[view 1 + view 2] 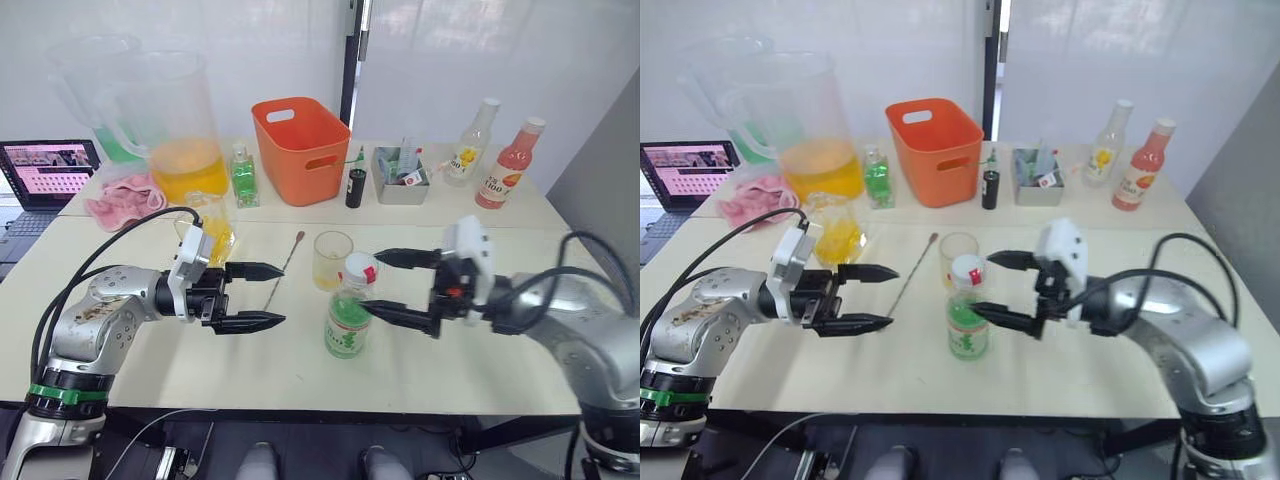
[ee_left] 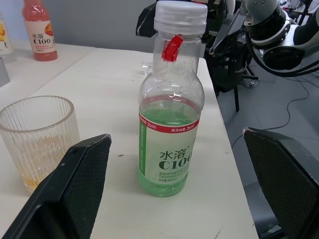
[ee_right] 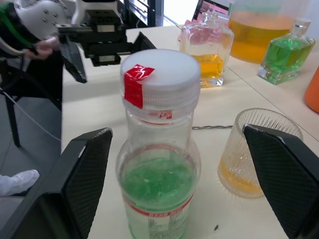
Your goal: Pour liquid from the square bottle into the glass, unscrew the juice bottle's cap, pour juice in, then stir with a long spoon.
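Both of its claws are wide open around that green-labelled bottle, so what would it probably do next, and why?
Probably close the right end effector on the tall clear plastic juice bottle. The small ribbed glass already holds some yellow liquid, the bottle's white screw cap is still on, and both end effectors are open and empty. The left end effector could then turn the cap.

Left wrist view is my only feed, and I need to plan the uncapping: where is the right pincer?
Observer: The right pincer is open, with its fingertips beside the juice bottle, near the cap.
Operator: Where is the long spoon?
Observer: The long spoon lies flat on the table, between the left pincer and the glass.
Operator: And the square bottle?
Observer: The square bottle stands behind the left pincer, with yellow liquid inside.
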Controlling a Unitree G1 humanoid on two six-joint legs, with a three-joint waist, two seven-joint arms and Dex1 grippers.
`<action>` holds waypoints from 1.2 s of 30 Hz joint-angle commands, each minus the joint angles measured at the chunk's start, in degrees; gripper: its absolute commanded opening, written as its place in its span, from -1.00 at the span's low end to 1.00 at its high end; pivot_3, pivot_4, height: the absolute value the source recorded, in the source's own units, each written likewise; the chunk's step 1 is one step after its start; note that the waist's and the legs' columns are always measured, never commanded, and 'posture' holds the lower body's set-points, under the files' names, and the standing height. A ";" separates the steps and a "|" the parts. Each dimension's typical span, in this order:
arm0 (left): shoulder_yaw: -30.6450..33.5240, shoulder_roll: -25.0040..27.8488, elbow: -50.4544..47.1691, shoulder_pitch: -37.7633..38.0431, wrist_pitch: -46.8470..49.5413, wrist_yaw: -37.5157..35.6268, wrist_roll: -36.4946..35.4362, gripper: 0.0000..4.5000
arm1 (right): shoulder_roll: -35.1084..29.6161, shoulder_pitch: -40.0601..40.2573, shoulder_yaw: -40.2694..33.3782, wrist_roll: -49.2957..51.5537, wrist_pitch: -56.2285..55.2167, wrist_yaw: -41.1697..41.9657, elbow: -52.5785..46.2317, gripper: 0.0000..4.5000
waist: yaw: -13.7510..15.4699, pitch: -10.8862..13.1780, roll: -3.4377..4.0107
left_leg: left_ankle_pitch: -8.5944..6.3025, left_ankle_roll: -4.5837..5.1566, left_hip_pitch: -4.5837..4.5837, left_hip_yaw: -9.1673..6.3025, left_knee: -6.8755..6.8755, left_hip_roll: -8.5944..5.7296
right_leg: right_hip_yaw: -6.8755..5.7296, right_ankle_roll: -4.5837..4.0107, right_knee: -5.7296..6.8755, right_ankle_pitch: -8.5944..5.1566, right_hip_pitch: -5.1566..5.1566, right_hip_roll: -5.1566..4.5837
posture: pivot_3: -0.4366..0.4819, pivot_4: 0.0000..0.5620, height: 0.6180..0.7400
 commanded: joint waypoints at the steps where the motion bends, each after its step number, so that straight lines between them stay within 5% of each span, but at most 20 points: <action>1: -0.24 -1.02 -0.50 -2.18 -1.00 -0.99 -0.32 1.00 | -3.29 3.92 -8.74 3.31 -0.55 1.90 -1.13 0.99 | -0.05 0.00 0.00 | 0.00 0.00 0.00 0.00 0.00 0.00 | 0.00 0.00 -0.01 0.00 0.00 0.00 | -0.05 -0.47 0.40; 9: -1.92 -4.67 1.39 -6.80 -1.50 -1.43 0.52 1.00 | -7.75 14.59 -20.97 9.89 1.66 1.10 -6.37 0.99 | -0.45 0.00 -0.01 | 0.00 0.01 0.02 0.00 0.03 0.00 | 0.01 0.06 0.01 0.03 0.03 0.01 | -0.05 -0.47 0.40; 15: -8.28 -10.60 4.95 -14.03 0.28 0.05 3.68 1.00 | -6.66 21.44 -27.44 16.14 3.50 -7.46 -14.77 0.99 | -0.18 -0.01 -0.03 | 0.00 0.01 0.04 -0.02 0.09 -0.04 | 0.02 0.13 -0.03 0.04 0.13 0.00 | -0.05 -0.47 0.40; 23: -12.23 -16.37 6.91 -17.39 2.47 2.26 5.86 1.00 | -6.28 26.34 -29.97 20.24 1.78 -15.34 -18.75 0.99 | -0.54 0.00 -0.03 | 0.01 0.01 -0.03 -0.06 0.10 -0.06 | 0.02 0.21 -0.15 0.10 0.13 -0.01 | -0.05 -0.47 0.40; 36: -13.04 -18.21 7.58 -17.43 0.84 1.37 8.07 1.00 | -8.62 25.98 -28.35 22.20 -0.15 -18.89 -19.23 0.99 | -0.36 -0.01 -0.03 | 0.01 0.01 -0.03 -0.08 0.11 -0.07 | 0.02 0.20 -0.17 0.10 0.15 -0.01 | -0.05 -0.47 0.40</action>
